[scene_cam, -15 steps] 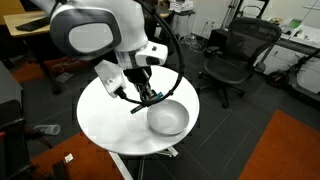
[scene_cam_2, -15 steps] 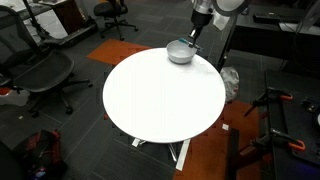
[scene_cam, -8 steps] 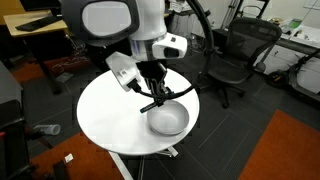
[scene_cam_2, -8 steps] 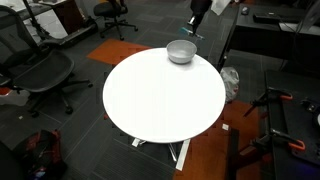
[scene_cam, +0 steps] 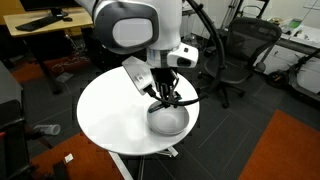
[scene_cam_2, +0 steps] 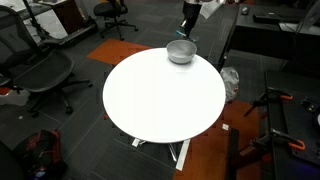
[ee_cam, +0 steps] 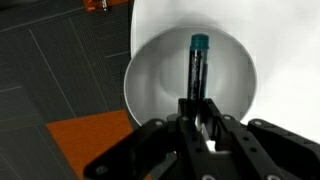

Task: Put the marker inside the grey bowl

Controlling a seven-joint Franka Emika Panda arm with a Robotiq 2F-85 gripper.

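Note:
My gripper (ee_cam: pixel 196 108) is shut on the marker (ee_cam: pixel 198 62), a thin dark pen with a teal tip that sticks out beyond the fingers. In the wrist view the marker hangs directly over the hollow of the grey bowl (ee_cam: pixel 143 72). In both exterior views the gripper (scene_cam: pixel 165 97) (scene_cam_2: pixel 186 27) hovers just above the bowl (scene_cam: pixel 170 122) (scene_cam_2: pixel 181 53), which stands near the edge of the round white table (scene_cam: pixel 105 112) (scene_cam_2: pixel 160 100). The marker is small but visible in the exterior views.
Black office chairs (scene_cam: pixel 232 55) (scene_cam_2: pixel 45 75) stand around the table. An orange carpet patch (scene_cam: pixel 290 150) lies on the dark floor. A desk with a monitor (scene_cam: pixel 40 22) stands behind. The bowl sits close to the table rim.
The arm has carried the marker a little sideways, from over the bowl's rim to over its middle. The bowl has not moved.

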